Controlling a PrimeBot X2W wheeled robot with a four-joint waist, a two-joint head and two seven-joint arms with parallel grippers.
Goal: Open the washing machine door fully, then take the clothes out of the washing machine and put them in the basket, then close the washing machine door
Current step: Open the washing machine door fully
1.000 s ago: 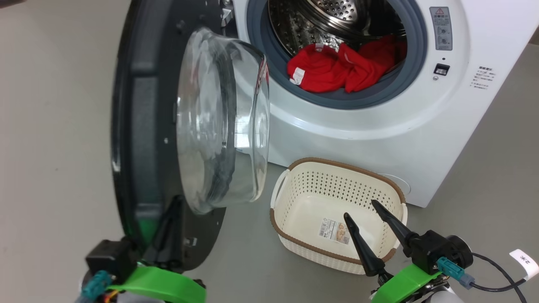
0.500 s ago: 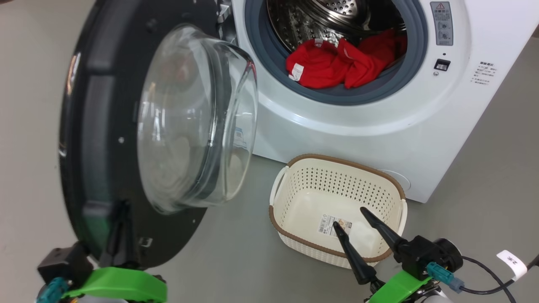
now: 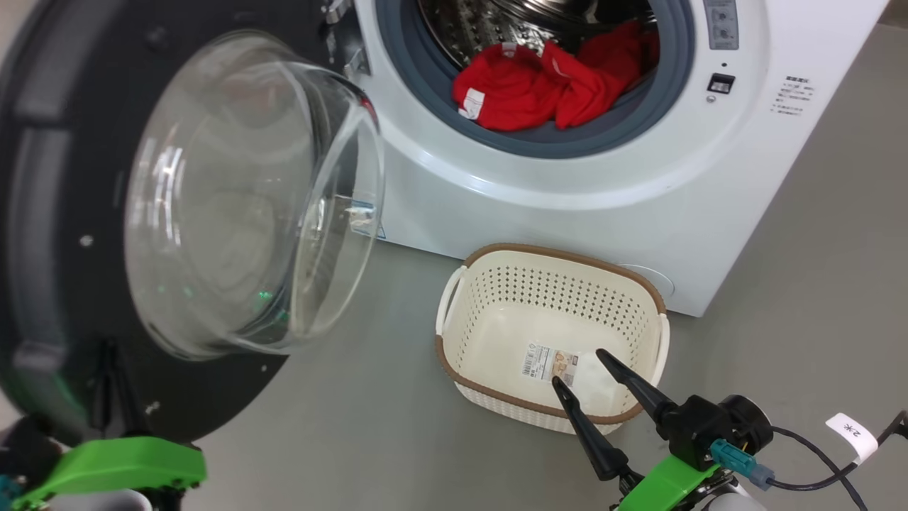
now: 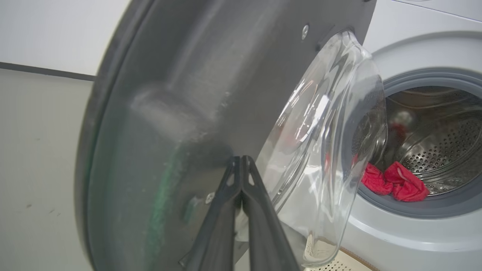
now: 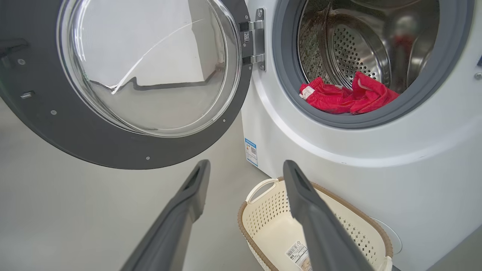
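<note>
Your left pincer is clenched, tips against the washing machine door. Your right pincer gapes wide above the basket, holding nothing.

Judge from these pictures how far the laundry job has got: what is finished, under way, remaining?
Done: the washing machine door is swung well open. In hand: the left fingers, shut together, lie against its inner face, seemingly pushing it wider; the right fingers hang open by the basket. Left: the clothes lie in the drum, the basket holds none, and the door needs closing.
</note>
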